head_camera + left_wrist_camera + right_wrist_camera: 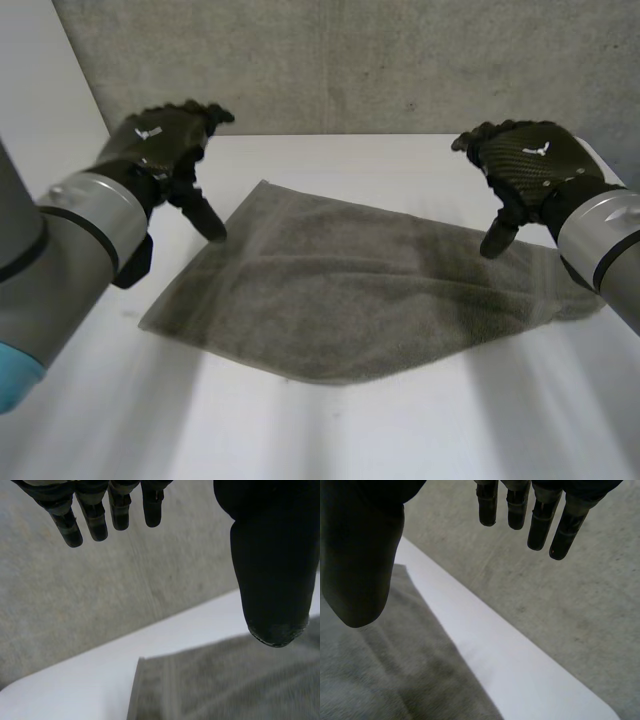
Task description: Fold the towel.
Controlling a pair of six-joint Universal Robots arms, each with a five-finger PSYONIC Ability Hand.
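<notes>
A grey-brown terry towel (370, 290) lies flat on the white table (300, 430), spread slantwise, one corner pointing far-left, its near edge toward the middle, slightly rumpled at right.

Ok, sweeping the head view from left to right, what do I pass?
left arm → left hand, open, holding nothing → towel, lying spread on the table → right hand, open, holding nothing → right arm
</notes>
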